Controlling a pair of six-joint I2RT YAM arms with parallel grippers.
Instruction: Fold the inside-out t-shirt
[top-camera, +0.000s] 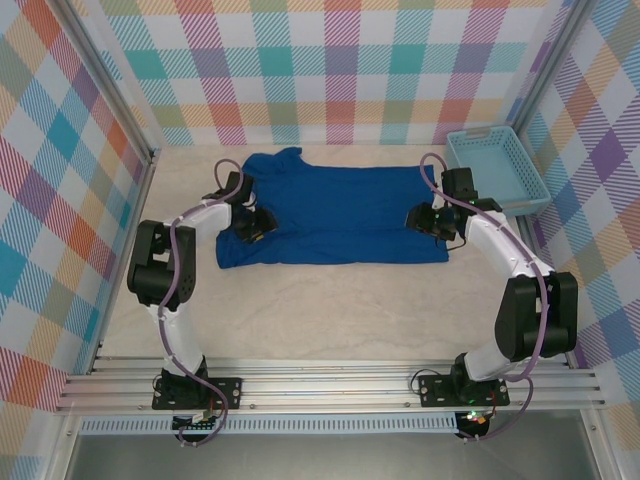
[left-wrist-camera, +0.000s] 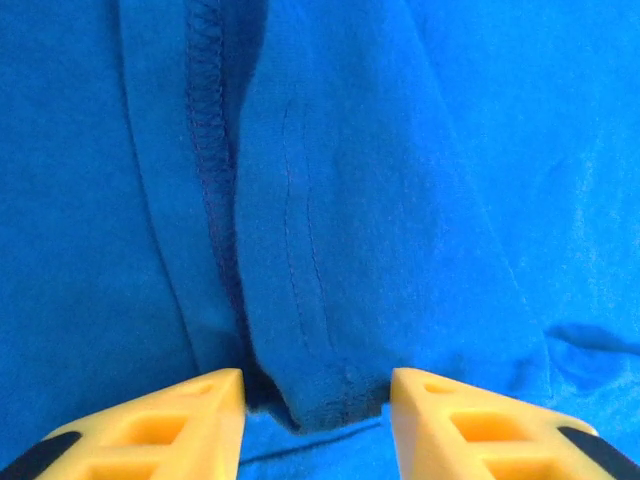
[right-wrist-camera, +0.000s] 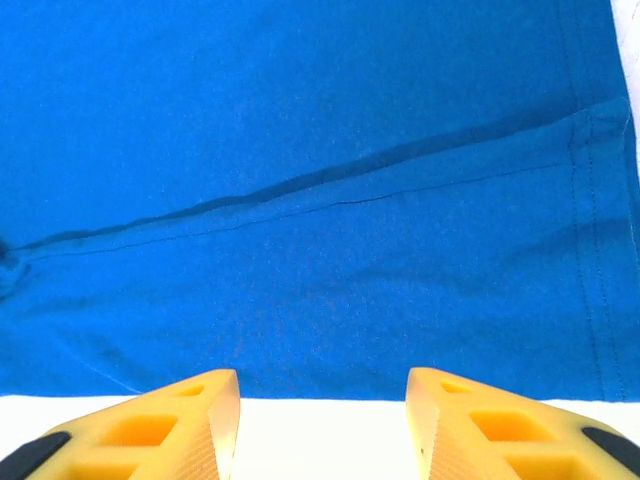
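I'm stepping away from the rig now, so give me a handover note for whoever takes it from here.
Left gripper: open, with a seamed ridge of the t-shirt between its fingers, at the shirt's left end.
Right gripper: open and empty, at the shirt's edge on the right end.
The shirt lies on the table with its near side folded over onto the body.
Done: the shirt is laid out and its near side folded over.
To do: grasp both ends and fold.

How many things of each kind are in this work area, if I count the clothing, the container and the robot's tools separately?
T-shirt, royal blue: 1
Basket, light blue: 1
Tools with yellow fingers: 2 (left tool, right tool)
Total: 4
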